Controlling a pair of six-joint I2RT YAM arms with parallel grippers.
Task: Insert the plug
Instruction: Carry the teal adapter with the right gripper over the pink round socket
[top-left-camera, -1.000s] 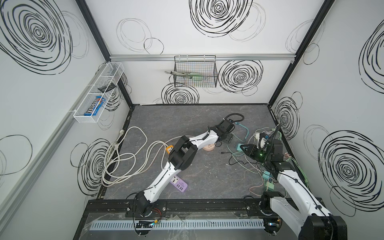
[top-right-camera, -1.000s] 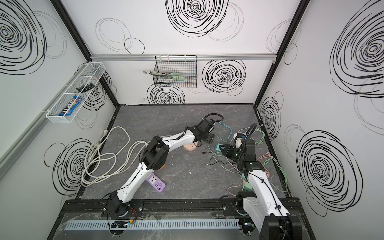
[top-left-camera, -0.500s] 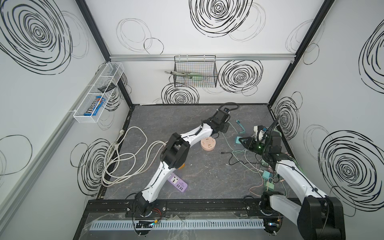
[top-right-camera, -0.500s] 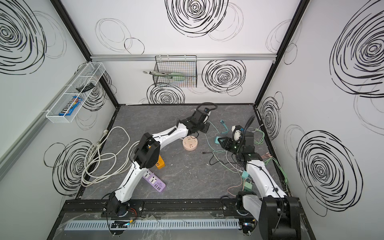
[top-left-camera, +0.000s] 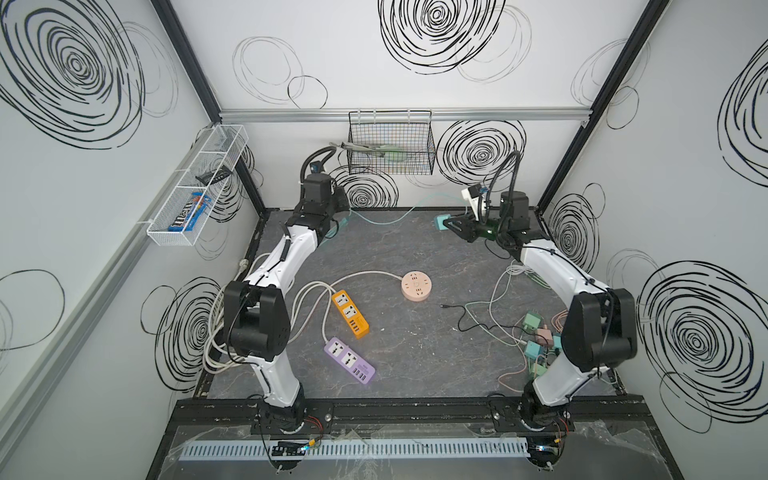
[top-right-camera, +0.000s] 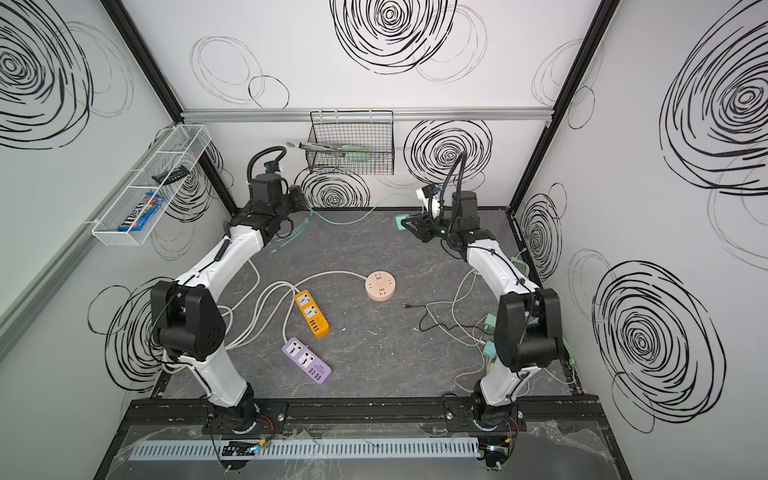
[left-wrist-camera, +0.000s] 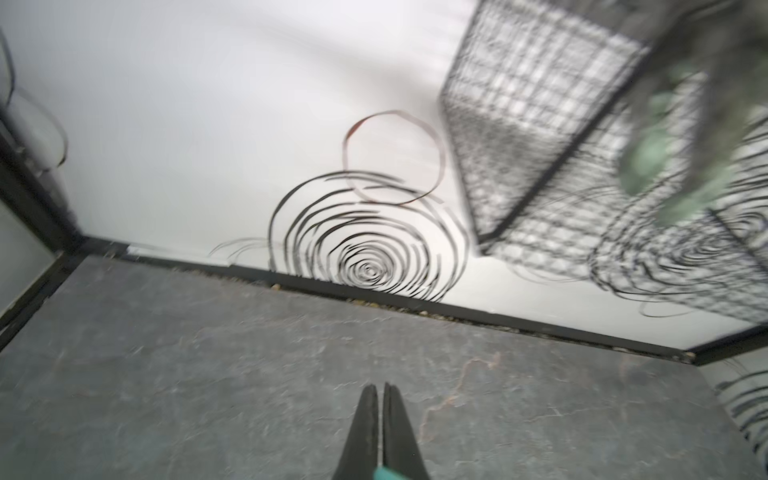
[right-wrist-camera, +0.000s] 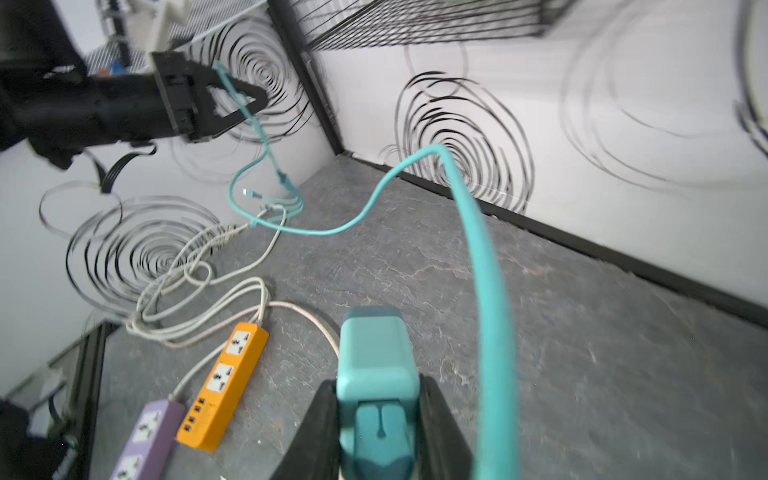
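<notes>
Both arms reach toward the back wall. The left hand (top-left-camera: 340, 200) sits upper left of centre, just below the wire basket (top-left-camera: 390, 166); its fingers are too dark to read. A teal cable (top-left-camera: 388, 223) sags from it across the back of the grey desk (top-left-camera: 415, 374) toward the right hand (top-left-camera: 449, 226), upper right of centre, with a teal plug (top-left-camera: 441, 218) at its tip. Mid-frame on the desk lie a round pink socket (top-left-camera: 416, 285), an orange power strip (top-left-camera: 350, 312) and a purple power strip (top-left-camera: 350, 360), all well apart from the plug.

Round socket (top-left-camera: 416, 285) between power strips (top-left-camera: 350, 312) and loose chargers (top-left-camera: 533, 321)
</notes>
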